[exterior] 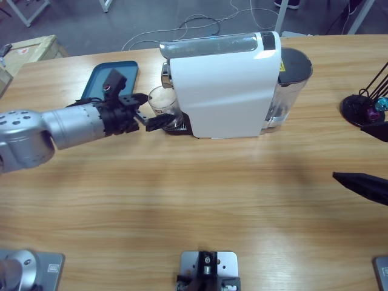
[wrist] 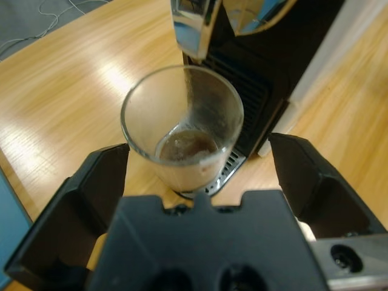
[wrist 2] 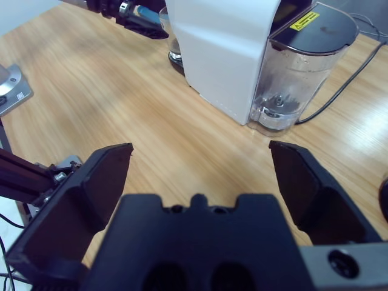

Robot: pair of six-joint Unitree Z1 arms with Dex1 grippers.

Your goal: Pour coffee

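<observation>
Broadly, the long wooden bench [exterior: 200, 194] lies bare across its whole near half, so the open room for moving is in front of the white boxy coffee machine [exterior: 225, 91]. That machine stands toward the far edge, with a clear plastic water tank under a dark grey lid [exterior: 293, 79] fixed on its right end and a black cable running off behind it. At the far left a flat teal tray [exterior: 100, 79] lies on the bench, partly hidden behind the arm. A black stand holding small coloured objects [exterior: 364, 109] sits at the right edge.

The left gripper [exterior: 159, 117] reaches in from the left side, its fingers [wrist: 91, 200] spread wide on either side of the clear drinking glass [wrist: 182, 130] without touching it. The machine's body stands just to the right of the glass and closes off that side.

The glass stands upright on the machine's slotted drip grate, below the shiny metal spout [wrist: 194, 27]. It holds a shallow layer of brown coffee at the bottom, and its walls look slightly fogged.

The right gripper [wrist 2: 200, 176] hovers well apart over bare bench near the right edge, its fingers open and holding nothing.
</observation>
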